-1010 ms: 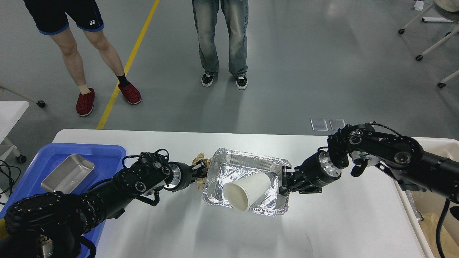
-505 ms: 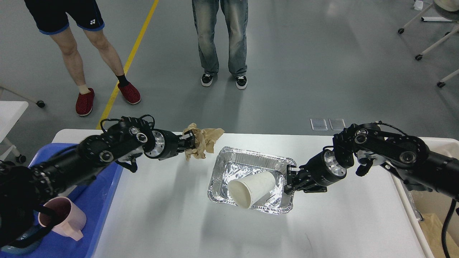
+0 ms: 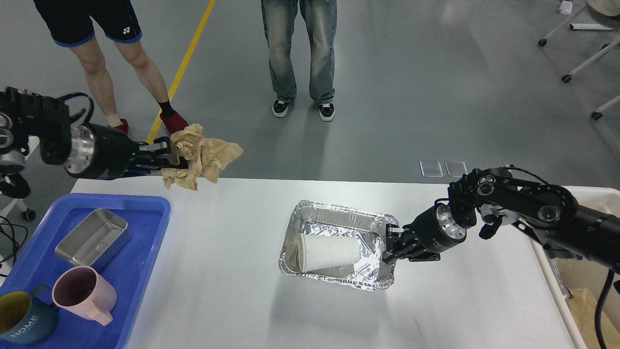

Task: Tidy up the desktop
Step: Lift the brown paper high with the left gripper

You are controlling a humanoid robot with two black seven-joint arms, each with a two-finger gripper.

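The desktop (image 3: 232, 300) is a wide white-grey table top. A crumpled foil tray (image 3: 339, 213) sits at its middle with a white paper cup (image 3: 329, 252) lying on its side inside. My right gripper (image 3: 389, 245) is shut on the tray's right rim. My left gripper (image 3: 167, 157) is shut on a crumpled brown paper (image 3: 201, 155) and holds it high above the desktop's far left edge.
A blue tray (image 3: 145, 208) at the left holds a steel box (image 3: 92, 237), a pink mug (image 3: 85, 293) and a dark blue mug (image 3: 22, 320). Two people (image 3: 298, 53) stand beyond the table. A bin with brown paper (image 3: 588, 310) stands at the right edge.
My left gripper has lifted the brown paper up and to the left, away from the foil tray. The cup has rolled flat inside the tray. The right gripper has hardly moved.
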